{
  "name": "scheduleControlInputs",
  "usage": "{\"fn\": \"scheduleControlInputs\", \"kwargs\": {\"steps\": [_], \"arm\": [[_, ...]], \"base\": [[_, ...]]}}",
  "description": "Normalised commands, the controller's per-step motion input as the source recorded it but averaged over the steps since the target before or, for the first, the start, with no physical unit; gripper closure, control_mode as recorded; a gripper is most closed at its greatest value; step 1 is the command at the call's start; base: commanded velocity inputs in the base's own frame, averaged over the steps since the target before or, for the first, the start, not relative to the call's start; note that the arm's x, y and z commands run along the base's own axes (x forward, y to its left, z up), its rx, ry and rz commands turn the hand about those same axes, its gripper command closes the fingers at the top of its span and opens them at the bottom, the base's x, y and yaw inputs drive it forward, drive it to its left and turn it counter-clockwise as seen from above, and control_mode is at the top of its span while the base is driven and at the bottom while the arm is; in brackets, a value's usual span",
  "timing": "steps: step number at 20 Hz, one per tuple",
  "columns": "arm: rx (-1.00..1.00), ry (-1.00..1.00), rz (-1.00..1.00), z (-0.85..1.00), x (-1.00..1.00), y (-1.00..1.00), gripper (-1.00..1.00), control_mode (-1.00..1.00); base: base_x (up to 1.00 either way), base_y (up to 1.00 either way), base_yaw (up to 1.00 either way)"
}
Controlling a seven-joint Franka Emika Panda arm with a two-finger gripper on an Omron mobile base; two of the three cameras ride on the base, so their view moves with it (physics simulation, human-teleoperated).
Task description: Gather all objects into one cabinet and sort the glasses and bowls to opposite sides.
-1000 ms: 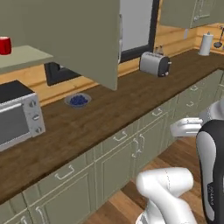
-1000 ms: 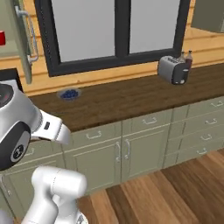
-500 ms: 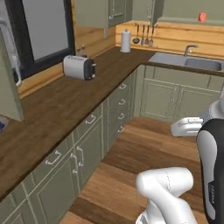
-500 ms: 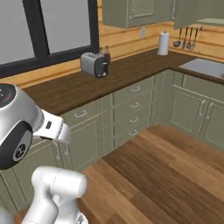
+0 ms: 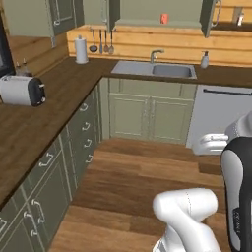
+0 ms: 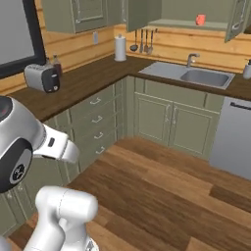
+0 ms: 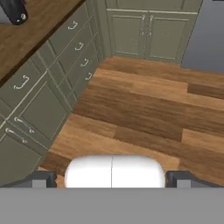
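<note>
An olive-green wall cabinet (image 5: pixel 142 22) (image 6: pixel 179 23) hangs above the sink with both doors swung open. One small salmon-red cup (image 5: pixel 164 18) (image 6: pixel 200 19) stands upright on its pale shelf, right of the middle. The bowls are out of view. In the hand view my gripper (image 7: pixel 111 179) points down at the wooden floor, far below the cabinet. Its two dark fingertips (image 7: pixel 41 179) stand wide apart, open, with nothing between them.
A steel sink (image 5: pixel 152 70) (image 6: pixel 188 76) is set into the dark wooden counter, with a soap bottle (image 5: pixel 204 60) at its right. A paper towel roll (image 5: pixel 81 50) (image 6: pixel 120 47) stands in the corner. A silver toaster (image 5: pixel 19 91) (image 6: pixel 41 77) sits left. Bare floor (image 7: pixel 144 109) lies ahead.
The whole picture has swung right as the base turned, from the window counter with the toaster to the sink corner. The fingers stay wide apart.
</note>
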Motion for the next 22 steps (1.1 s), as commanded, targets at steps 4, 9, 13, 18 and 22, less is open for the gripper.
{"fn": "scheduleControlInputs", "kwargs": {"steps": [4, 9, 13, 18, 22], "arm": [[0.0, 0.0, 0.0, 0.0, 0.0, 0.0, -1.0, 1.0], [0.0, 0.0, 0.0, 0.0, 0.0, 0.0, -1.0, 1.0], [0.0, 0.0, 0.0, 0.0, 0.0, 0.0, -1.0, 1.0], [0.0, 0.0, 0.0, 0.0, 0.0, 0.0, -1.0, 1.0], [0.0, 0.0, 0.0, 0.0, 0.0, 0.0, -1.0, 1.0]], "base": [[1.0, -0.07, -0.13], [1.0, -0.03, -0.12], [0.83, -0.01, -0.21], [0.62, 0.03, -0.27], [0.63, 0.19, -0.3]]}}
